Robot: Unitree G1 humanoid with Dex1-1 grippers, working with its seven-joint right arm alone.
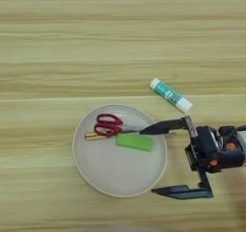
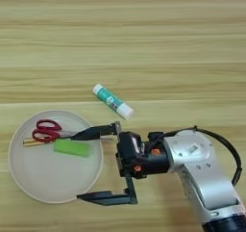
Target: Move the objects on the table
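Right eye view adds silver forearm [image 2: 202,171], end effector [image 2: 86,164] spread wide

Scissors [image 1: 109,125] lie in the plate [image 1: 96,175]; glue stick [image 1: 170,95] behind-right.

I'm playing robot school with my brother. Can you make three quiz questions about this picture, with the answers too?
1. True or false: the glue stick lies on the plate.
2. Which lies beside the scissors on the plate? A) green block B) blue cup C) yellow ball
3. Are the right gripper's two fingers spread apart or closed together?

Key: 1. False, it lies on the table, beyond the plate. 2. A. 3. Spread apart, holding nothing.
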